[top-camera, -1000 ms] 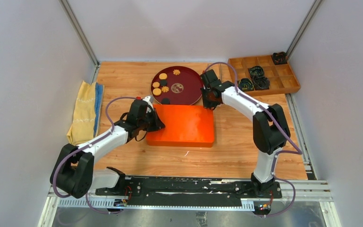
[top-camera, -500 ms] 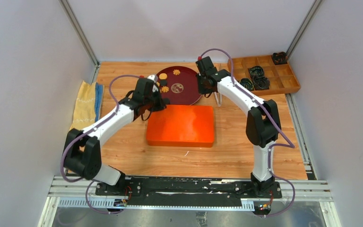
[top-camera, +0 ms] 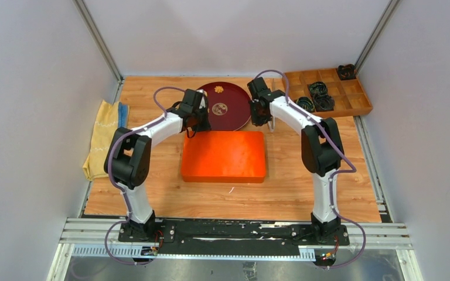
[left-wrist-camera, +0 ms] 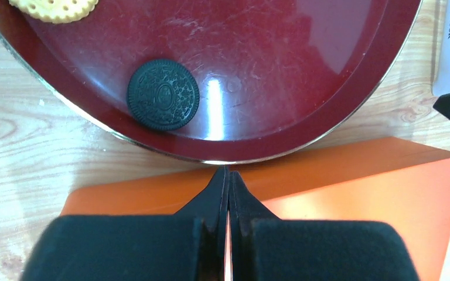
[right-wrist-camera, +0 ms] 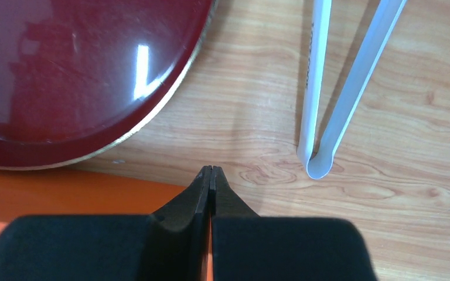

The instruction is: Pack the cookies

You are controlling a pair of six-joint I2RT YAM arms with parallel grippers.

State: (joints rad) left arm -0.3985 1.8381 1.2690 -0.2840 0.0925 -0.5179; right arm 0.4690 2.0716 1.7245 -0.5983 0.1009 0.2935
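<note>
Dark cookie lies on the plate — just beyond closed left hand.

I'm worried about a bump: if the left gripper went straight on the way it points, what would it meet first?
Probably the near rim of the dark red round plate, just beyond the left gripper, its fingers shut; height above it is unclear. The black round cookie lies left of that line.

lab test cell, white panel walls, aluminium posts, mounting rail
</note>
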